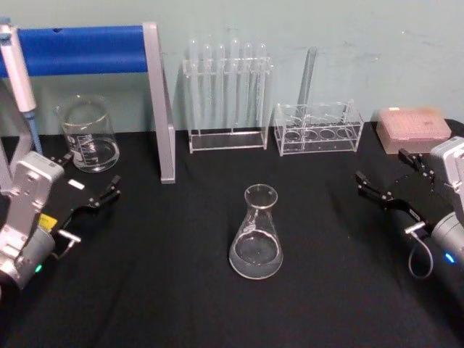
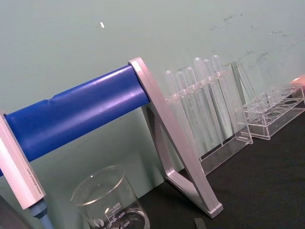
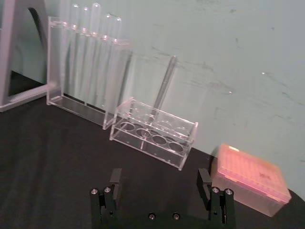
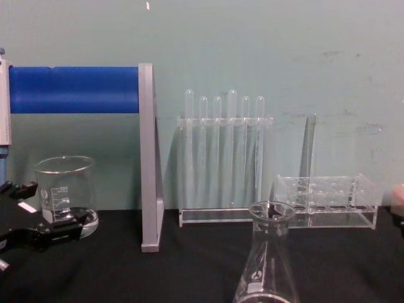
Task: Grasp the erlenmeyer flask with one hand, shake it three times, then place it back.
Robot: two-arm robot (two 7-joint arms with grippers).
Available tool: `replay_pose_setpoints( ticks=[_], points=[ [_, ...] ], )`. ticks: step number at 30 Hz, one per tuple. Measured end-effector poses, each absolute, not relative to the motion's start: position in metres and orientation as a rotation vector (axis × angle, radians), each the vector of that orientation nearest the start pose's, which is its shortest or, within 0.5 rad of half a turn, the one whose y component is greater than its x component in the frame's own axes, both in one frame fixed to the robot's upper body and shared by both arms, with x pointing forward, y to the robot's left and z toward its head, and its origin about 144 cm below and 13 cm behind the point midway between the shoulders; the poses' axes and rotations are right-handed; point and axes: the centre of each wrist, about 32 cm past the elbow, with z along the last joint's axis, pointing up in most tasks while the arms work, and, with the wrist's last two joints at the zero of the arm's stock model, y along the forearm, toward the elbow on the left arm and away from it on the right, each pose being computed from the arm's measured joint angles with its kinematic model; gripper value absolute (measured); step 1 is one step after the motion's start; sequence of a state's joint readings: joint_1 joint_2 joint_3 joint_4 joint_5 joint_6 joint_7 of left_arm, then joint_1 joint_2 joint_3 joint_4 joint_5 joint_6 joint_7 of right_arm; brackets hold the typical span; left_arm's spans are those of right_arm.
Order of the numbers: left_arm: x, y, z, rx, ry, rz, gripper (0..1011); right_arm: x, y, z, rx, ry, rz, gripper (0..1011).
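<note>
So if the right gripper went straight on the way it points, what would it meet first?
Probably the low clear rack, centred ahead of the right gripper between its open jaws, though depth is hard to judge.

Clear glass conical erlenmeyer flask (image 1: 255, 235), wide base tapering to a narrow neck with flared rim, small white mark low down; standing upright, untouched, near the middle of the black tabletop (image 1: 167, 290)

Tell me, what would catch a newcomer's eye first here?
The clear erlenmeyer flask stands alone, upright, mid-table on the black cloth. Behind it on the left a bright blue bar ends at a grey frame. The open left end effector and right end effector sit at either side, apart from the flask.
</note>
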State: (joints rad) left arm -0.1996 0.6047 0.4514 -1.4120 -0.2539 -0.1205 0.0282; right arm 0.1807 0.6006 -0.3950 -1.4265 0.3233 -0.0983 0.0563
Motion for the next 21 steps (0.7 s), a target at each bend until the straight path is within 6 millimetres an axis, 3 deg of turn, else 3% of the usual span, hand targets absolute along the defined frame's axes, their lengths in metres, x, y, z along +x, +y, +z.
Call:
replay_pose_setpoints(
  ticks=[21],
  points=[
    [0.489,0.310,1.140,0.305,-0.285,1.248,1001,0.477,-0.327,1.163,-0.164,-0.199,-0.950,1000]
  ],
)
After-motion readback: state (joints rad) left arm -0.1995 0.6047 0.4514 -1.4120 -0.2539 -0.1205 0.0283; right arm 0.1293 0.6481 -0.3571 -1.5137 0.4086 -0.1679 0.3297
